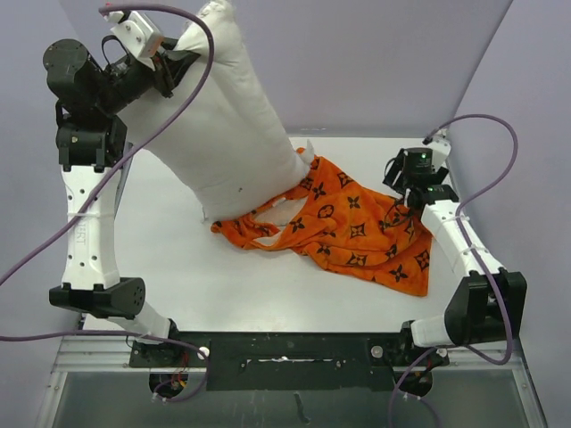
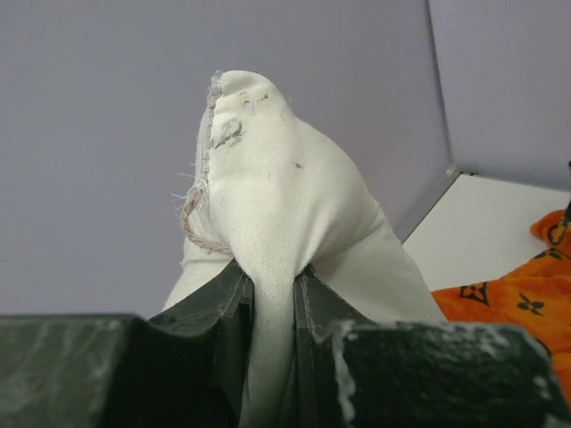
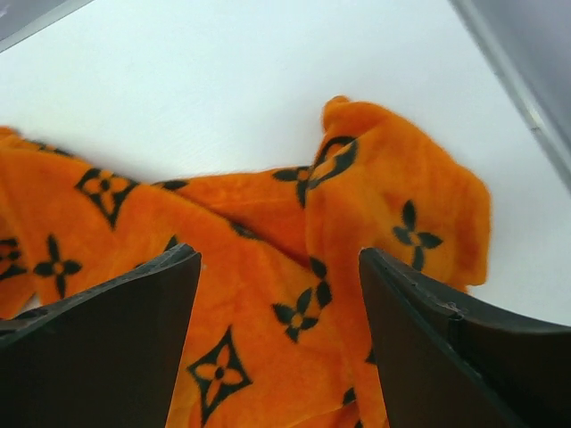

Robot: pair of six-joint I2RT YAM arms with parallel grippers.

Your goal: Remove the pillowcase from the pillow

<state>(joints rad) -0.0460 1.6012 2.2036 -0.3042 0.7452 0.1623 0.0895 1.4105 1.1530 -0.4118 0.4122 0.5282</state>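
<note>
Closest to me, a black mounting rail [image 1: 294, 348] runs along the near edge of the white counter [image 1: 205, 267], with both arm bases fixed to it. From the right end, the white-and-black right arm [image 1: 451, 236] reaches forward and dips its wrist over the right side of the bright orange fabric pillowcase printed with dark flower and star motifs [image 1: 357, 227]. The right jaws stand wide apart, and the wrist view shows rumpled orange cloth [image 3: 268, 294] lying in the gap and beyond it; I cannot tell whether the tips touch the fabric. The pillowcase lies slack and crumpled on the counter, right of centre, one corner folded up into a small peak. Its left edge trails out in a thin strip under the bottom end of the plump plain white stuffed pillow [image 1: 232, 125]. The two meet there, though I cannot tell whether any of the pillow sits inside the cover's opening. The pillow leans steeply, its low end resting on the counter and its top corner hoisted high toward the far left. There the left arm [image 1: 89, 223], stretched tall from its base, has the left jaws clamped tight on that corner, white cloth [image 2: 277, 196] bunched between them with frayed seam threads showing. A pale lilac wall [image 1: 375, 53] stands behind.
</note>
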